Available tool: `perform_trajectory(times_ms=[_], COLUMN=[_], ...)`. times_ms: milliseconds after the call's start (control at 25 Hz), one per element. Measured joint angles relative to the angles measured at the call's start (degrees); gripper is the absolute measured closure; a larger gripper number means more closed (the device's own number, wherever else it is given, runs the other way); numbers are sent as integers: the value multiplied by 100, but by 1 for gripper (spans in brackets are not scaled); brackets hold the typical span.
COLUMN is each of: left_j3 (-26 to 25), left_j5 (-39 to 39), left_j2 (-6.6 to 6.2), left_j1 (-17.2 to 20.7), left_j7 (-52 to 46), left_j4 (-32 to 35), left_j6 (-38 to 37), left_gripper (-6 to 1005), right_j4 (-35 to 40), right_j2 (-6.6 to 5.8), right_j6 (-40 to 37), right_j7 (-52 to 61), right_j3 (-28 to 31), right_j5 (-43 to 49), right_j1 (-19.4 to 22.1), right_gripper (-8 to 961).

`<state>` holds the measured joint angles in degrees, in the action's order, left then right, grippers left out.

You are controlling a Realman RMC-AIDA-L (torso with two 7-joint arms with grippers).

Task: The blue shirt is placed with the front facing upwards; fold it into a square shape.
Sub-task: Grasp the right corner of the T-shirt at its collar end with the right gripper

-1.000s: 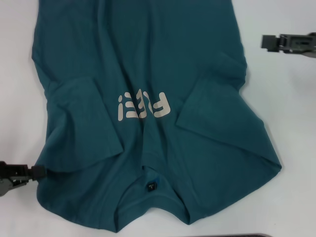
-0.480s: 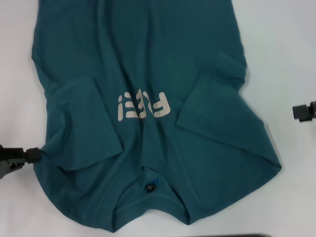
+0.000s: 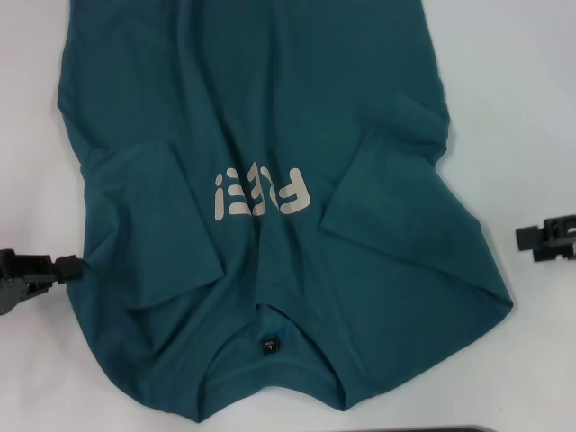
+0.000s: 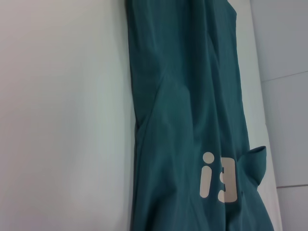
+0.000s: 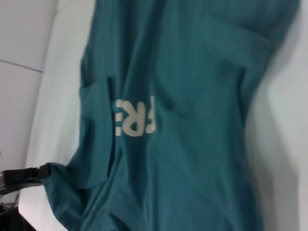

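White worktop (image 3: pixel 522 108) carries the blue shirt (image 3: pixel 270 135) mid-frame; our left gripper (image 3: pixel 70 266) now touches its lower-left edge, the right gripper (image 3: pixel 525 238) has dropped to lower right, both jaws unreadable.

Blue shirt (image 3: pixel 270 135): hem end cut off by top edge of head view. Both sleeves folded inward over body, fabric beneath hidden. Chest lettering (image 3: pixel 261 193) partly lost in central crease; wrist views each show only some letters. Collar tag (image 3: pixel 270 343) too small to read. Left gripper (image 3: pixel 67 266): body cut by frame edge, tip at shirt edge, finger state indeterminate. Right gripper (image 3: pixel 531 238): cut by frame edge, finger state indeterminate.
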<state>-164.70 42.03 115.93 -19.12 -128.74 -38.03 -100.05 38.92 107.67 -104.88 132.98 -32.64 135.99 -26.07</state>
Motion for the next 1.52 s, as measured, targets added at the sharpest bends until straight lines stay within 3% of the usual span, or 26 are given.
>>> perform_trajectory(times_ms=[160,480,800,1160,1520], left_j3=[-14,20,-4,-1,-1], left_j5=[-2,-15,-14,-11,-10], left_j2=[-10,1,-14,-18,-5], left_j1=[-72,-185,-189,-189,-189], left_j7=[-9,-18,-19,-19,-19], left_j4=[-1,-3,-3,-3,3], left_j6=[12,135,155,182,279], left_gripper=[960,961,961,960,961], right_j4=[-394,-416,-420,-439,-483], right_j2=[58,200,248,478,511], right_j6=[221,306,441,616,517], right_j7=[7,94,175,177,102], right_j3=[-43,-60,-62,-91,-17], right_j5=[120,421,556,1060,764], right_j1=[-12,-54,-156,-409,-428], right_gripper=[334,345,357,370,383])
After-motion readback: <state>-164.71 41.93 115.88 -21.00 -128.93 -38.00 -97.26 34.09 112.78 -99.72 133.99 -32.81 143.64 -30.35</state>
